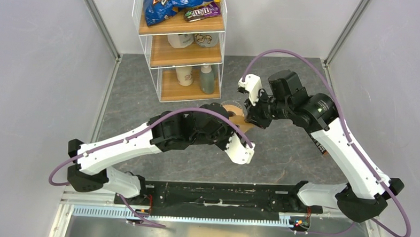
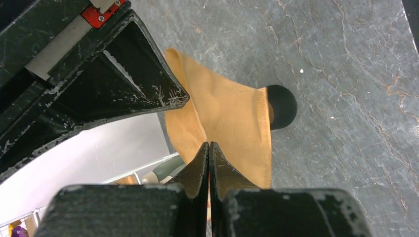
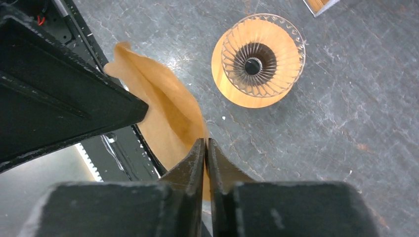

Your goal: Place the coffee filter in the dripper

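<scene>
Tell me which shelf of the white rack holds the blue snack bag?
The top shelf; the blue bag lies there, while the middle shelf and bottom shelf carry no bags.

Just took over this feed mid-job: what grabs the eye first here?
The tan coffee filter hangs at mid-table, pinched by both the left gripper and the right gripper. Close by, the dripper stands upright, nothing in it yet. At the far edge a white rack holds snack bags and bottles.

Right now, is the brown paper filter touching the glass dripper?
Apart. The right wrist view shows the coffee filter, pinched in the right tool, with bare table between it and the dripper.
</scene>
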Controlling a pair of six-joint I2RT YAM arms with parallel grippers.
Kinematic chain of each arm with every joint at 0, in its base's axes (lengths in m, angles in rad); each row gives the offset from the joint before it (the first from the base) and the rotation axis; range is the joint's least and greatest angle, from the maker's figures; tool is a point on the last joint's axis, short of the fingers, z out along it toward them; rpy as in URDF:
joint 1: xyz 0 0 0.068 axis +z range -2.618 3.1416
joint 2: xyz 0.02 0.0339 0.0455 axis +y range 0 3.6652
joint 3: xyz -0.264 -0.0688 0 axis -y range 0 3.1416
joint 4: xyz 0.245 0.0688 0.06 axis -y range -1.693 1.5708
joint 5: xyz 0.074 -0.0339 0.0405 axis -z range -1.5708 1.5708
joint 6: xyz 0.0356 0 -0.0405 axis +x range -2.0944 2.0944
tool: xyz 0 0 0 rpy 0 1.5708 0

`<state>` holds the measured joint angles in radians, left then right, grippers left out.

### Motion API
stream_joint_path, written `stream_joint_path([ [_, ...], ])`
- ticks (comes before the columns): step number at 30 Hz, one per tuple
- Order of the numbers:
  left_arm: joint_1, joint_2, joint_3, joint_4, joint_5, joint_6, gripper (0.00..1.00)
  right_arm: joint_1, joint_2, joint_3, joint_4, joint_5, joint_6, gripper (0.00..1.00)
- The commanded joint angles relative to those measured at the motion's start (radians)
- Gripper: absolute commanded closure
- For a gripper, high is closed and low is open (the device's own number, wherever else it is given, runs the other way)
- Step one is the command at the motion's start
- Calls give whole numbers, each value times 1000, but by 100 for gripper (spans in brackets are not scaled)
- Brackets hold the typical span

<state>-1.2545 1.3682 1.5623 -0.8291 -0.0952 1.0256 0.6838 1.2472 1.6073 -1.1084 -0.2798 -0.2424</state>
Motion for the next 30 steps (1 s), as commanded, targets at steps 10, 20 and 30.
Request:
stream_joint_path([
  [10,-6,-48,0,42,44,23,98,6,47,60,-14,-136,12,61],
  [20,-25,-98,-59,63,57,104,98,6,72,101,-51,-106,10,42],
  [30,-29,-123,-87,96,34,139,98,5,116,140,-102,-162,-20,100],
])
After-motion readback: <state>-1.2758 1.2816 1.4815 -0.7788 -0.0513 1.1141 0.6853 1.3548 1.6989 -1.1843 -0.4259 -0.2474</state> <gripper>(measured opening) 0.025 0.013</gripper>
